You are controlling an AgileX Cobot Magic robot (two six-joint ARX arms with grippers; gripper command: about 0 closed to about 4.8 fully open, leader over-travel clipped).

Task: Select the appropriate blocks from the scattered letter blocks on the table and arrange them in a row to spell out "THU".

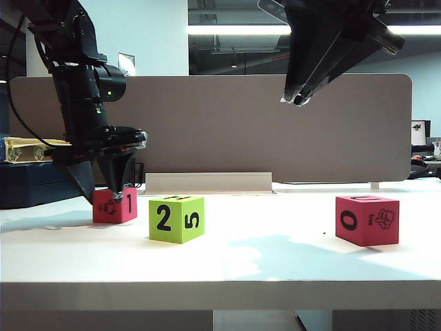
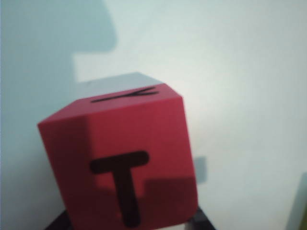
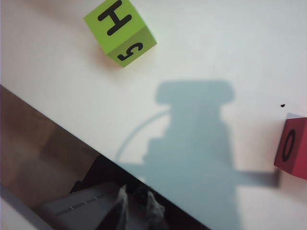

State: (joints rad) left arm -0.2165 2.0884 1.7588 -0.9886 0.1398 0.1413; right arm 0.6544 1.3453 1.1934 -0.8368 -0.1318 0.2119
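Three letter blocks sit on the white table [image 1: 275, 265]. A red block [image 1: 115, 205] at the left shows a T [image 2: 122, 184] in the left wrist view. My left gripper [image 1: 105, 187] [image 2: 129, 225] points down over it, with its dark fingertips [image 2: 56, 223] pressed against both sides. The block rests on the table. A lime green block [image 1: 177, 218] [image 3: 120, 31] beside it has H on top and 2 and 5 on its sides. Another red block [image 1: 367, 219] [image 3: 292, 146] with a 0 stands at the right. My right gripper [image 1: 298, 100] [image 3: 136, 211] hangs high above the table, shut and empty.
A brown-grey divider panel [image 1: 241, 124] runs along the back of the table, with a pale metal foot [image 1: 207, 183] at its base. A cream object [image 1: 27, 148] lies beyond the table at the far left. The table's thick front edge [image 1: 220, 295] runs across the exterior view.
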